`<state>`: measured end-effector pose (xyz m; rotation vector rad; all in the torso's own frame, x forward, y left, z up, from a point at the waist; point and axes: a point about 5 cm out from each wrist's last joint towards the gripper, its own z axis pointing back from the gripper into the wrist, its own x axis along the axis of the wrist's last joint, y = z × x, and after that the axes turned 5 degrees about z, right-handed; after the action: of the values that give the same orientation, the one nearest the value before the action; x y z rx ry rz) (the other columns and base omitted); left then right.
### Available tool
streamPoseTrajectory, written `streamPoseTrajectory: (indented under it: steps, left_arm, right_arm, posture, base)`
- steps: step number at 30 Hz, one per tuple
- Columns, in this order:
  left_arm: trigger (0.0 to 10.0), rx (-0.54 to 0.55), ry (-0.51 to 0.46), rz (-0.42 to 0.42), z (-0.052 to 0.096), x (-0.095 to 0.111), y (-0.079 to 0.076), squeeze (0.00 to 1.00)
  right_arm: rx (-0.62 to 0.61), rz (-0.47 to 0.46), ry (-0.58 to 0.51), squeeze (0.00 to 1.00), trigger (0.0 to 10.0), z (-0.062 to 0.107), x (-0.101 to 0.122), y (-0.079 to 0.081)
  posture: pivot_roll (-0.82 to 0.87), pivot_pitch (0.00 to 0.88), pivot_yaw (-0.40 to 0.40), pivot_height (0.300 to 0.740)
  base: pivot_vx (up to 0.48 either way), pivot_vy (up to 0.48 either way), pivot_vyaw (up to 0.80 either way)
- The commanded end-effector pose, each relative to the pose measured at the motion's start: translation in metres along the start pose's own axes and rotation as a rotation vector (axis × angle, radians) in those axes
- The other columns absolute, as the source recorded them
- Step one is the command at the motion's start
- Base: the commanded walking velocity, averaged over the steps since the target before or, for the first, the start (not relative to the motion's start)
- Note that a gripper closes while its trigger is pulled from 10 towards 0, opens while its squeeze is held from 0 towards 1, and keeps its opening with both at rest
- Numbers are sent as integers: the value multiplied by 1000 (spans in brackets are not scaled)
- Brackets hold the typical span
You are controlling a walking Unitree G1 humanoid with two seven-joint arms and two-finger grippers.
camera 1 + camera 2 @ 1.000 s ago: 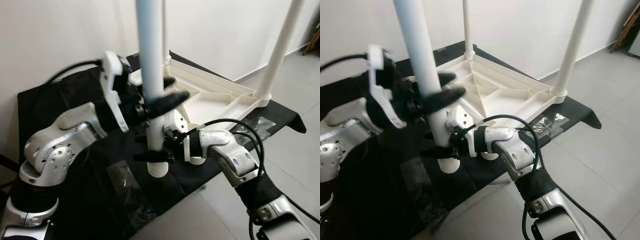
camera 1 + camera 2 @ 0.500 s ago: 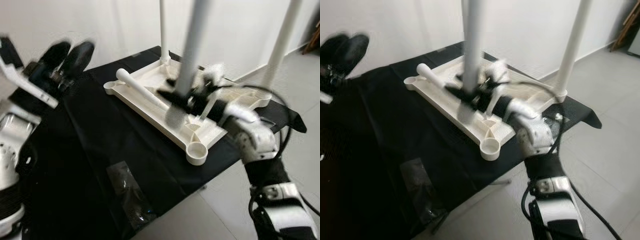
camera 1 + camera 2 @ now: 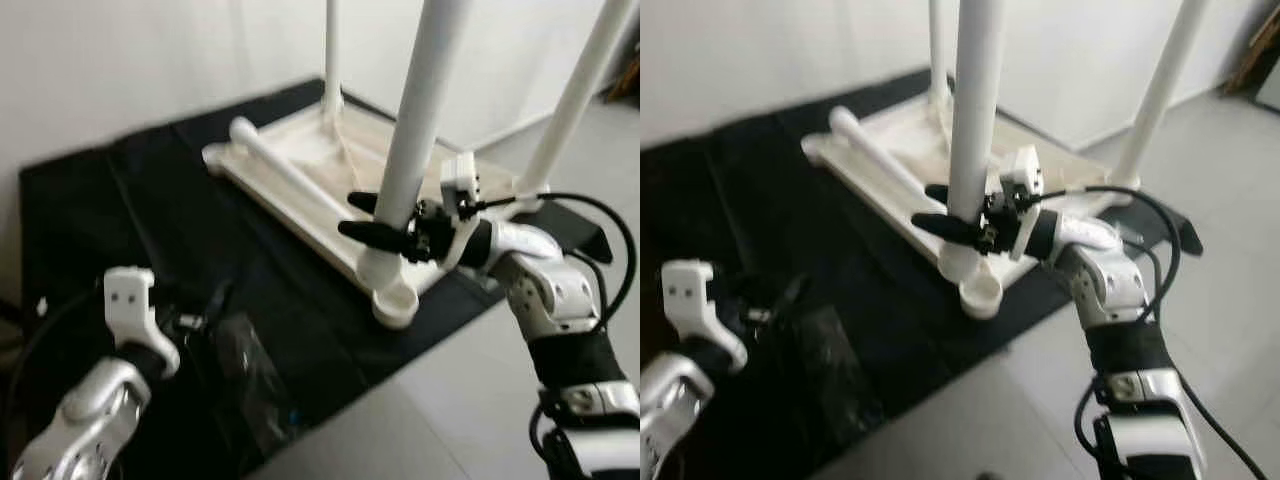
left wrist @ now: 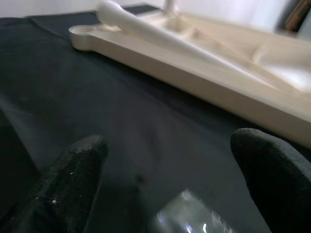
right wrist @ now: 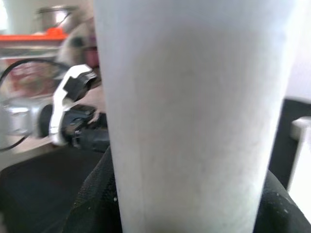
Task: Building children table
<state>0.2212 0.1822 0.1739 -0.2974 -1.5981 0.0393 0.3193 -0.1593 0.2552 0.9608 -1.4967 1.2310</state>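
The right gripper is clamped on a white table leg, its black fingers wrapped around the tube low down, just above the foot end. That leg stands nearly upright, tilted a little, with its lower end right at the empty round socket on the near corner of the upturned white tabletop; whether it touches the socket, hard to say. The tabletop lies underside up on a black-covered surface. Two more legs already stand upright in its sockets: one at the far corner, one at the right corner. A fourth leg lies flat along the tabletop's left edge, its rounded end by the far-left corner socket.

Down low on the robot's left, the left gripper hovers over the black cloth with its fingers spread apart, holding nothing. A clear plastic bag lies crumpled on the cloth just beside it. The surface stands against a white wall, with pale floor tiles on the right.
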Motion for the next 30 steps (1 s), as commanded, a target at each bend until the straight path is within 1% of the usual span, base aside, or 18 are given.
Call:
streamPoseTrajectory:
  steps: [1, 2, 3, 4, 5, 7, 8, 9, 11, 13, 14, 16, 20, 22, 26, 28, 30]
  left_arm:
    - [10000, 15, 11, -43, 6, -6, -6, 0]
    - [10000, 15, 11, -43, 6, -6, -6, 0]
    - [10000, 18, 9, -61, 9, -6, -9, 0]
    - [10000, 4, -3, -95, 10, -1, -12, 0]
    - [10000, 4, -3, -95, 10, -1, -12, 0]
    - [10000, -17, -23, -150, 13, 7, -15, 0]
    - [10000, -17, -23, -150, 13, 7, -15, 0]
    - [10000, -23, -35, -178, 16, 10, -17, 0]
    - [10000, -23, -35, -178, 16, 10, -17, 0]
    - [10000, -28, -48, -227, 20, 13, -19, 0]
    - [10000, -28, -48, -227, 20, 13, -19, 0]
    - [10000, -60, -53, -259, 24, 15, -25, 0]
    - [10000, -80, -52, -275, 27, 15, -30, 0]
    - [10000, -96, -50, -286, 29, 14, -33, 0]
    - [10000, -103, -49, -293, 30, 14, -35, 0]
    - [10000, -107, -50, -305, 29, 13, -38, 0]
    - [10000, -108, -51, -307, 29, 13, -38, 0]
  right_arm:
    - [117, 2, -9, 0, 10000, 1, 4, 6]
    - [117, 2, -9, 0, 10000, 1, 4, 6]
    - [140, 14, 8, 0, 10000, 1, 6, 3]
    - [162, 32, 26, 0, 10000, -1, 8, -2]
    - [162, 32, 26, 0, 10000, -1, 8, -2]
    - [205, 53, 36, 0, 10000, -5, 16, -7]
    - [205, 53, 36, 0, 10000, -5, 16, -7]
    - [244, 52, 30, 0, 10000, -6, 21, -8]
    - [244, 52, 30, 0, 10000, -6, 21, -8]
    - [321, 68, 37, 0, 10000, -9, 33, -11]
    - [321, 68, 37, 0, 10000, -9, 33, -11]
    - [354, 89, 65, 0, 10000, -9, 40, -15]
    - [370, 106, 88, 0, 10000, -9, 44, -15]
    - [409, 136, 135, 0, 10000, -12, 46, -14]
    - [437, 154, 156, 0, 10000, -16, 50, -13]
    - [493, 158, 159, 0, 10000, -21, 53, -6]
    - [504, 158, 160, 0, 10000, -22, 53, -4]
  posture:
    - [-15, 290, 72, 740]
    - [-15, 290, 72, 740]
    - [-15, 317, 78, 740]
    - [-13, 353, 88, 740]
    - [-13, 353, 88, 740]
    - [-3, 392, 98, 740]
    - [-3, 392, 98, 740]
    - [1, 420, 105, 740]
    - [1, 420, 105, 740]
    - [5, 460, 115, 740]
    - [5, 460, 115, 740]
    - [13, 482, 117, 740]
    - [17, 495, 122, 740]
    - [18, 500, 121, 740]
    - [14, 498, 119, 740]
    - [3, 492, 107, 740]
    - [3, 492, 107, 740]
  base:
    - [0, 0, 0]
    - [0, 0, 0]
    - [0, 0, 0]
    - [0, 0, 0]
    - [0, 0, 0]
    - [0, 0, 0]
    - [0, 0, 0]
    - [0, 0, 0]
    - [0, 0, 0]
    - [0, 0, 0]
    - [0, 0, 0]
    - [0, 0, 0]
    - [0, 0, 0]
    - [0, 0, 0]
    - [0, 0, 0]
    - [0, 0, 0]
    - [0, 0, 0]
